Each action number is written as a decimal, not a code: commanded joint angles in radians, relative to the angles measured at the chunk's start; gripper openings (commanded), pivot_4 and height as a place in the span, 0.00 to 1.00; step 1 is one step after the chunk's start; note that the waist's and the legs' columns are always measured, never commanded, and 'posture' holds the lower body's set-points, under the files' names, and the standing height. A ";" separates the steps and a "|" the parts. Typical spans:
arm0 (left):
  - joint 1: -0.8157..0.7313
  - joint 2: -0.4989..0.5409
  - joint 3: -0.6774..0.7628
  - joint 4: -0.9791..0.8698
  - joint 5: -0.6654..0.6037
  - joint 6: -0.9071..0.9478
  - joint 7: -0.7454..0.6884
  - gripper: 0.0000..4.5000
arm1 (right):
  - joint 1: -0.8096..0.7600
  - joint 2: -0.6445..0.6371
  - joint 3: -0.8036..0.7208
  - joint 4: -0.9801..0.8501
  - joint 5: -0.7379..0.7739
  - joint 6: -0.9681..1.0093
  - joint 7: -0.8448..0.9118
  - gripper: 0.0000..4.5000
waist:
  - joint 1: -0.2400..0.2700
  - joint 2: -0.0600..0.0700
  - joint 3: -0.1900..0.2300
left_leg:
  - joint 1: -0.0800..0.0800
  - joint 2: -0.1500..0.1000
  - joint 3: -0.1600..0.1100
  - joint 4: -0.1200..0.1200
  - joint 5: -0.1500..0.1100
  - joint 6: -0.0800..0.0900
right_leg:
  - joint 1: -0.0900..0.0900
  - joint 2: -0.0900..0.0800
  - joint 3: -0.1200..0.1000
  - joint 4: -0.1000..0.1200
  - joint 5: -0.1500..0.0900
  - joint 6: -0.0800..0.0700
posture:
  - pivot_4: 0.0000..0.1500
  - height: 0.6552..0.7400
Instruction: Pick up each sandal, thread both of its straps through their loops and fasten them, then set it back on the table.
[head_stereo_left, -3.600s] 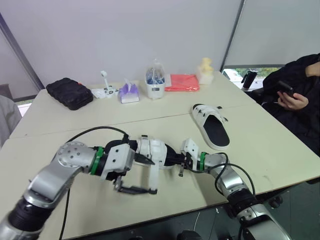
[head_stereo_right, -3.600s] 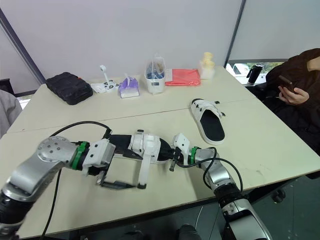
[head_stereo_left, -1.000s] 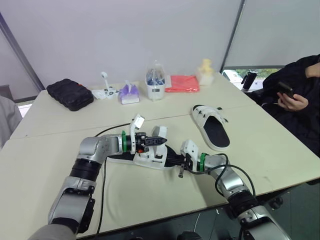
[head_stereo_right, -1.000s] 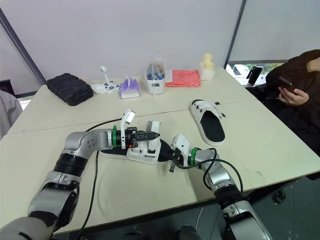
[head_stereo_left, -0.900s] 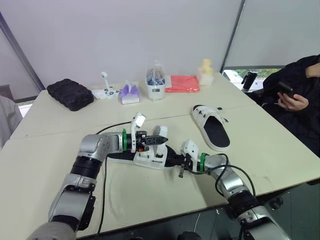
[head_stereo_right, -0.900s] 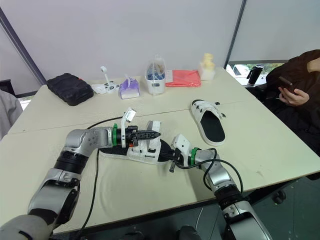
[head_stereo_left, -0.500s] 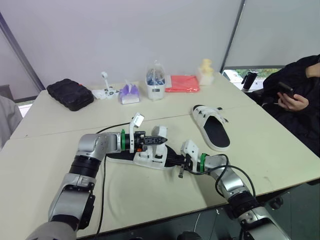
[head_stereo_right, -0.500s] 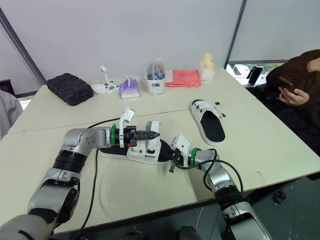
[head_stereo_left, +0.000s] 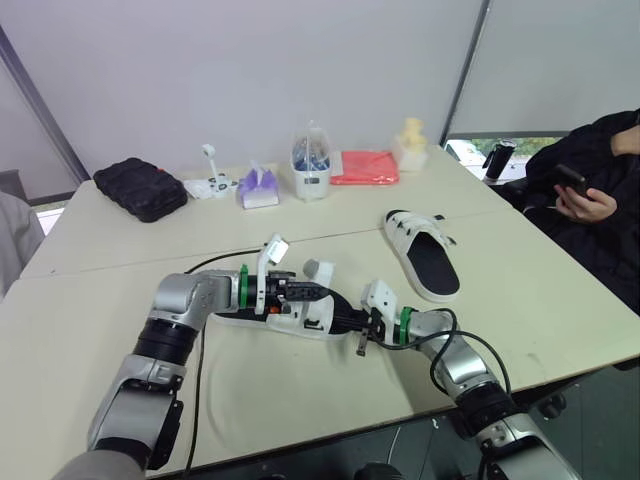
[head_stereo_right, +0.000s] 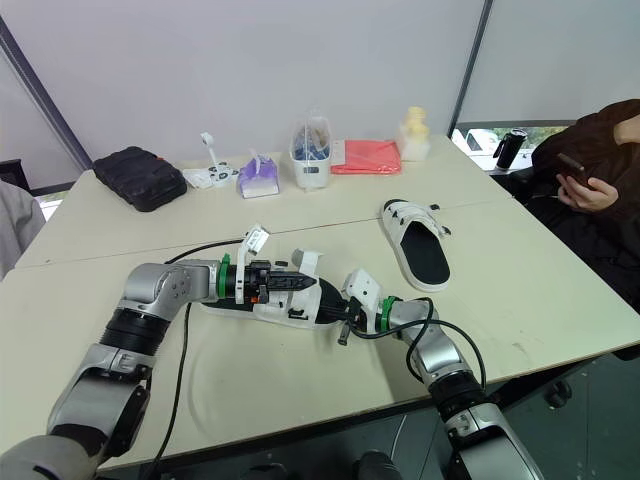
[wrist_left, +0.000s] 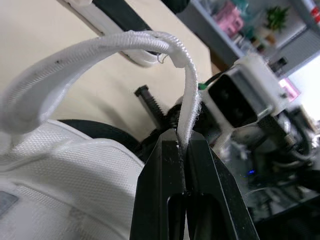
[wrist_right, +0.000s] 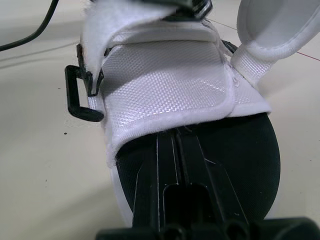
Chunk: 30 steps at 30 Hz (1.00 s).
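Near sandal (head_stereo_left: 298, 318) lies on the beige matte worktop (head_stereo_left: 300, 400) between the two hands. It has a black smooth footbed and a white upper.

Upper: a broad band of woven mesh (wrist_right: 165, 80) with a stitched, rolled edge. A black rectangular loop (wrist_right: 81, 99) sits at one side of the band.

Strap (wrist_left: 186, 95): white webbing, flat and flexible, with a fuzzy face. It arches up from the upper in a curved bow.

Left hand (wrist_left: 181, 140): fingers clamped on the free end of the strap, webbing pinched between the black tips.

Right hand (wrist_right: 176, 142): fingers together, laid flat on the black footbed, tips at the edge of the mesh band.

Second sandal (head_stereo_left: 425, 250): same make, resting sole down on the worktop with the black footbed up. It is well apart, farther off and to the right.

Against 0.5 s ago: the left hand sits lower and closer to the upper, and the strap's bow is flatter. The sandal and the right hand are unmoved.
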 joint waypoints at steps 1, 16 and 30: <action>0.028 -0.009 -0.021 -0.030 0.012 0.009 0.005 0.01 | 0.035 0.006 0.043 0.052 -0.052 0.040 -0.011 0.00 | 0.000 0.000 0.000 | 0.000 0.000 0.000 0.000 0.000 0.000 | 0.000 0.000 0.000 0.000 0.000 0.000 | 1.00 1.00; 0.109 -0.026 -0.002 -0.050 0.058 -0.146 0.022 0.01 | 0.036 0.006 0.042 0.058 -0.052 0.035 -0.015 0.00 | 0.001 0.000 0.000 | 0.000 0.000 0.000 -0.001 0.000 0.000 | 0.001 0.000 0.000 -0.002 0.000 0.000 | 1.00 1.00; 0.224 -0.089 0.104 -0.260 -0.125 -0.014 0.096 0.01 | 0.026 0.013 0.048 0.071 -0.055 0.031 -0.009 0.00 | 0.000 0.001 -0.001 | 0.001 0.001 0.000 -0.005 0.000 0.000 | 0.001 0.000 0.000 -0.005 0.000 0.000 | 1.00 1.00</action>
